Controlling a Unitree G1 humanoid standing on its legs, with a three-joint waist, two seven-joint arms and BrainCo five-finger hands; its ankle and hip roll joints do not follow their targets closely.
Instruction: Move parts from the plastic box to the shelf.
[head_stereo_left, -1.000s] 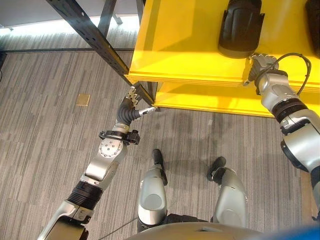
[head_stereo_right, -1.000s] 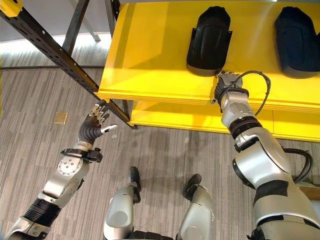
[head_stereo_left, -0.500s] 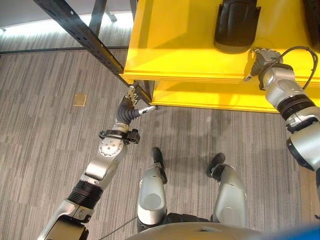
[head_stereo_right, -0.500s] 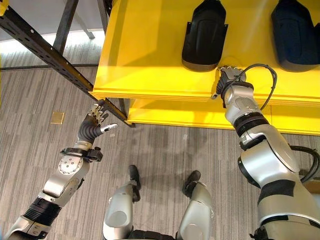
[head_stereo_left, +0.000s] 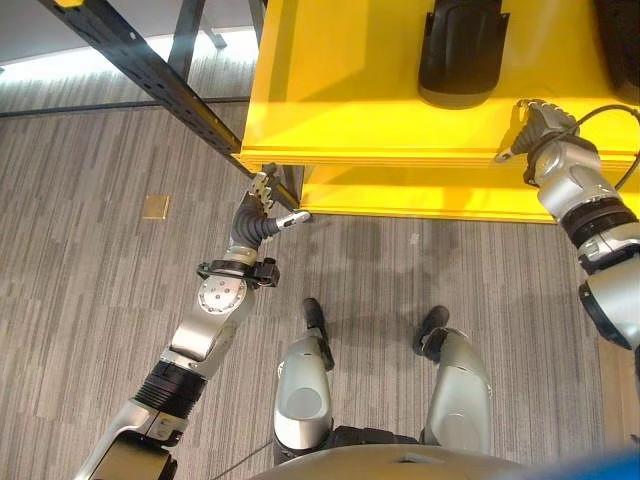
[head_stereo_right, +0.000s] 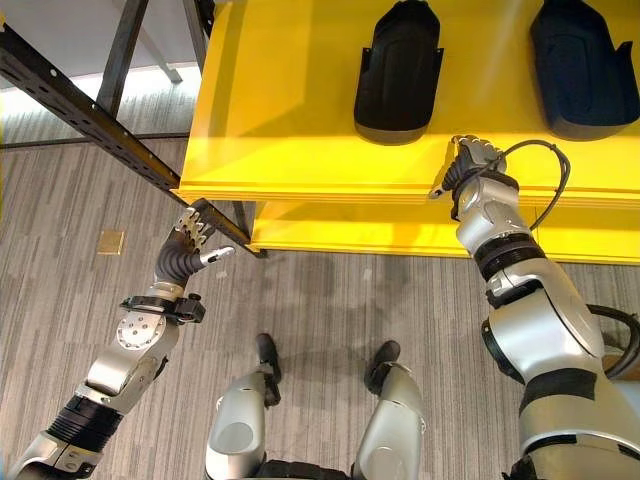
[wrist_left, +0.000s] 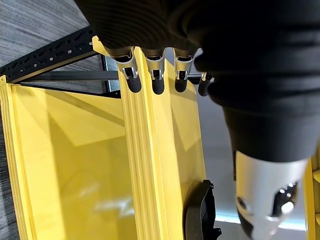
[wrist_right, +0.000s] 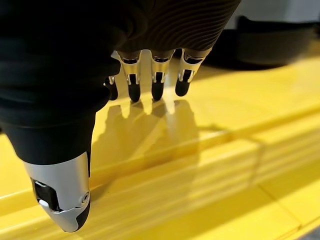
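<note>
Grey striped carpet (head_stereo_left: 90, 290) lay below, where the left hand (head_stereo_left: 262, 205) hung empty, fingers relaxed, beside a black perforated steel upright (head_stereo_left: 150, 75). Further on, the right hand (head_stereo_right: 470, 165) hovered loose and empty over the yellow shelf's (head_stereo_right: 290, 110) front edge, near two black moulded plastic parts (head_stereo_right: 398, 70), one cut off.

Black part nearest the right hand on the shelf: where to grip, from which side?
Probably the rounded near end of the black part, approached from the shelf front edge. That end faces the open right hand; fingers can wrap over its narrow width.
</note>
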